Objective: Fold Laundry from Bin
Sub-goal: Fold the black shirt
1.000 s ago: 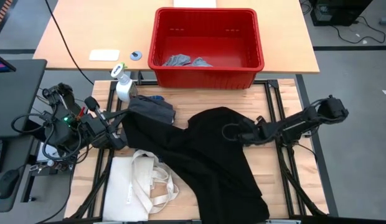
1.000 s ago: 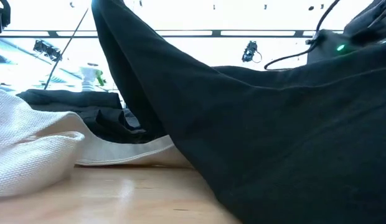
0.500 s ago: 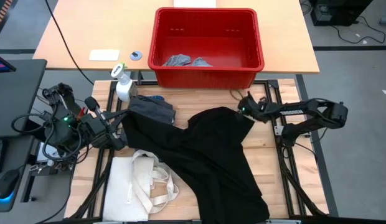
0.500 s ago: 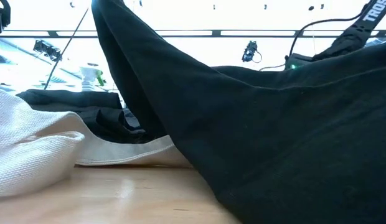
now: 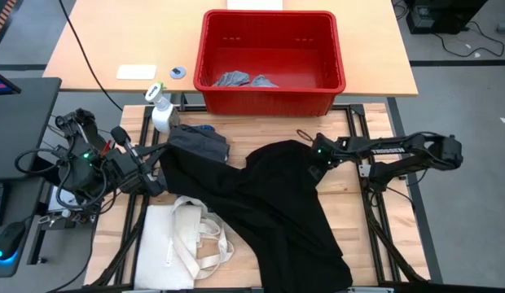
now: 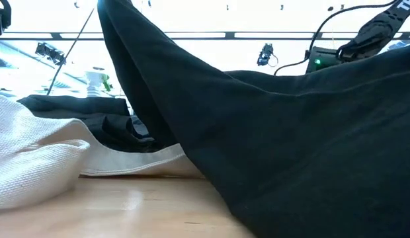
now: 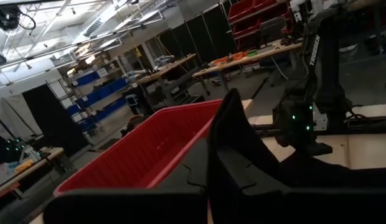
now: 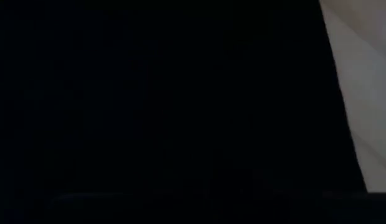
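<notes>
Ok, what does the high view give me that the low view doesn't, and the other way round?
Only the high view shows the red bin with light grey pieces inside, and both grippers: the left gripper shut on the black garment's left edge, the right gripper shut at its far right edge. Only the low view shows that the garment is lifted at its left end, sagging to the table. Both show the garment, the cream tote and the spray bottle.
</notes>
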Available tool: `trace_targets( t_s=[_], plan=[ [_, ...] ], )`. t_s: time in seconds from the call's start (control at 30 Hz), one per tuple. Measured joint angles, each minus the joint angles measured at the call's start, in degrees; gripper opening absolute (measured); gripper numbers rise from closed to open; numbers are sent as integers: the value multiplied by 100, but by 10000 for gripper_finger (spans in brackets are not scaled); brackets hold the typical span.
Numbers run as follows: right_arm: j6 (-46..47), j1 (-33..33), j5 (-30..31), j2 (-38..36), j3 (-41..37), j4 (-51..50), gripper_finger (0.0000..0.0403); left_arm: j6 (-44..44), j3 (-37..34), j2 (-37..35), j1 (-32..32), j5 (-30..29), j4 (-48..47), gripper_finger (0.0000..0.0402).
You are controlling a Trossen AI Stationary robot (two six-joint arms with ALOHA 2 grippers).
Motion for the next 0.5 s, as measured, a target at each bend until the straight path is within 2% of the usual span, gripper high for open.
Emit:
trace_targets(
  t_s=[0.07, 0.13, 0.3, 0.37, 0.43, 0.5],
  plan=[
    [21, 45, 354, 80, 21, -43, 12, -109, 0, 0, 0, 0, 2, 13],
    [19, -21, 1054, 176, 21, -42, 11, -206, 0, 0, 0, 0, -14, 13],
    [-20, -447, 3631, 329, -17, -45, 12, -343, 0, 0, 0, 0, -243, 13],
    [-261, -551, 4479, 344, -14, 84, 12, -347, 0, 2, 0, 0, -284, 13],
    [-539, -545, 4935, 298, -14, 214, 12, -369, 0, 8, 0, 0, -290, 13],
    [-688, -431, 4944, 176, -12, 267, 12, -373, 0, 19, 0, 0, -300, 13]
  ],
)
